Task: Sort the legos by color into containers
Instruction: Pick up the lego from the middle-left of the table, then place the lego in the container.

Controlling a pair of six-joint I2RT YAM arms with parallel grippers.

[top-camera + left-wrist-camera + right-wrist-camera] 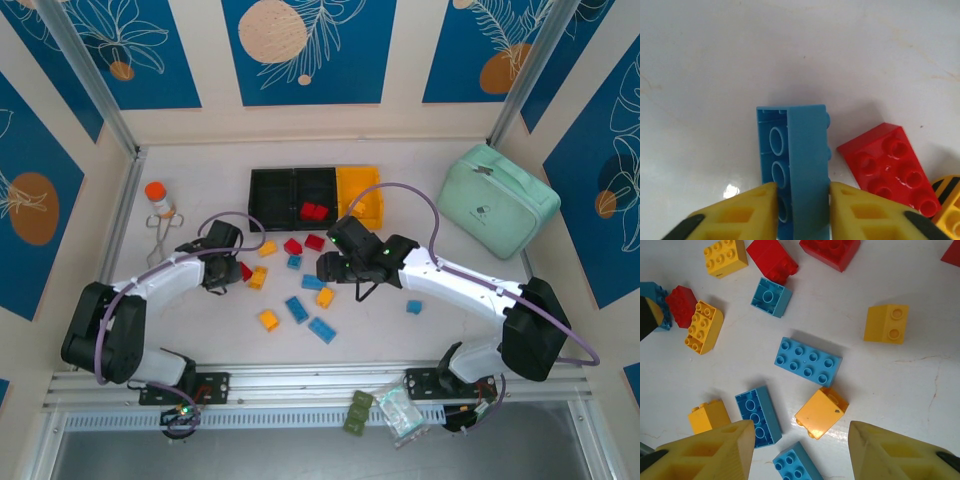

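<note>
A blue oblong lego (807, 150) lies on its side on the white table, and my left gripper (802, 192) is closing on it, one yellow finger on either side. A red lego (890, 167) lies just to its right. From above, the left gripper (222, 270) sits at the left end of the scattered legos. My right gripper (335, 265) hovers open over a yellow-orange lego (821, 412) and blue legos (807, 361), holding nothing. The containers (270, 190) stand at the back, with red legos (314, 211) in the middle black bin.
A mint-green zip case (497, 200) lies at the back right. An orange-capped bottle (158, 198) stands at the back left. More blue, red and yellow legos are scattered between the two grippers, and one blue lego (414, 307) lies apart on the right.
</note>
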